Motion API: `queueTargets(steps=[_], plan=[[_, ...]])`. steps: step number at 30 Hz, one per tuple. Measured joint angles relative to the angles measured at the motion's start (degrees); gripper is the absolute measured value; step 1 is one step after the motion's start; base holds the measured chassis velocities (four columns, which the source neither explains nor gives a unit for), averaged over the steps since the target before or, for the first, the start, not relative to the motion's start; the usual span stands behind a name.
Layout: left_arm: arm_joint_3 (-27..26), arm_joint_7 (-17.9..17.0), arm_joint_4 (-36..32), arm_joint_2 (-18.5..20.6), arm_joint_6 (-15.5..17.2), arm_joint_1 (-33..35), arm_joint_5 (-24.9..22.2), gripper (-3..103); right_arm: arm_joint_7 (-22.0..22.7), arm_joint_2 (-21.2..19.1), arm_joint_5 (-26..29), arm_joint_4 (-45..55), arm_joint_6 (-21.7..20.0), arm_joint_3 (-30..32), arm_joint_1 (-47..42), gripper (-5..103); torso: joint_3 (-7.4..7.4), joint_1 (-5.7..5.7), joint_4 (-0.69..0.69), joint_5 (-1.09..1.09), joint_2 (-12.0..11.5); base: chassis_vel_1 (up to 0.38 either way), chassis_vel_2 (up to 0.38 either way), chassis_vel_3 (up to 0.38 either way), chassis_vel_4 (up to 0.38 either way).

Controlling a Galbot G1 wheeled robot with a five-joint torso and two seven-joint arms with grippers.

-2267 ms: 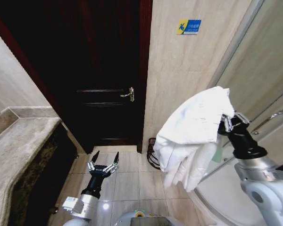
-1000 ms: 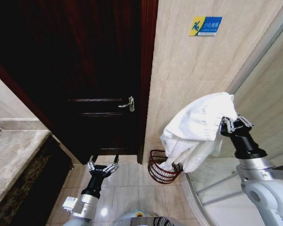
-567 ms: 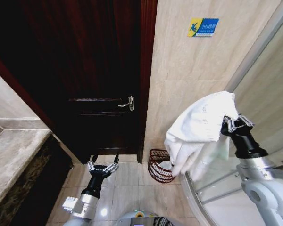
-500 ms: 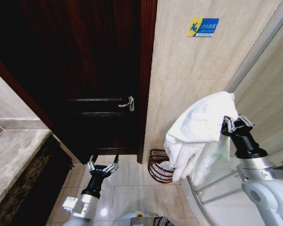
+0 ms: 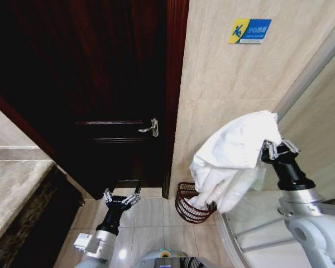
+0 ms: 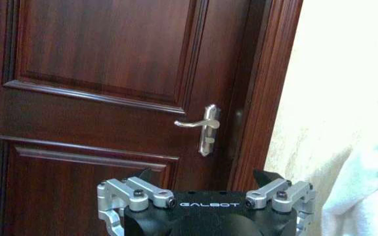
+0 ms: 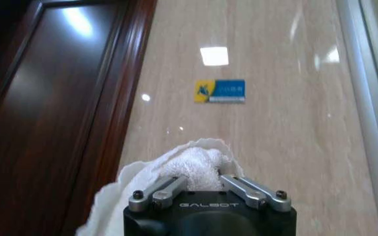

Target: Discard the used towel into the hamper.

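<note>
Compared with the head view 0.5 s ago, the whole scene is shifted: the camera has moved, and the hamper [image 5: 194,202] is now seen slightly lower and more exposed below the towel [image 5: 233,159]. Relative to the right gripper [image 5: 272,148], the towel is unchanged.

The right gripper is raised on the right, in front of the beige tiled wall [image 5: 223,95]. Its fingers are pressed onto a bunched corner of the towel, as seen in the right wrist view, where white cloth [image 7: 189,169] is pinched between 2 metal fingers [image 7: 166,189]. The rest of the towel is draped down and to the left of the gripper.

The hamper is placed on the floor, far from the robot, against the wall just right of the door frame [image 5: 173,100]. The lower folds of the towel hang in front of the hamper's right rim; whether they touch cannot be told.

The left gripper [image 5: 121,196] is held low on the left, over the floor tiles [image 5: 148,218], with its fingers spread and nothing between them. It is pointed at the dark wooden door [image 5: 100,84], whose handle [image 6: 202,125] is seen in the left wrist view.

A blue and yellow sign [image 5: 250,30] is fixed high on the wall.
</note>
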Motion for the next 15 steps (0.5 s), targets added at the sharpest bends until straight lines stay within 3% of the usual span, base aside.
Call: queueTargets(steps=[15], plan=[[0.00,0.00,0.00,0.00,0.00,0.00,0.00,100,-1.66,1.94,-3.02,-16.00,4.14,-8.68,6.03,4,-0.01,-0.02,0.00,0.00,0.01,0.000,0.000,0.000,0.000]])
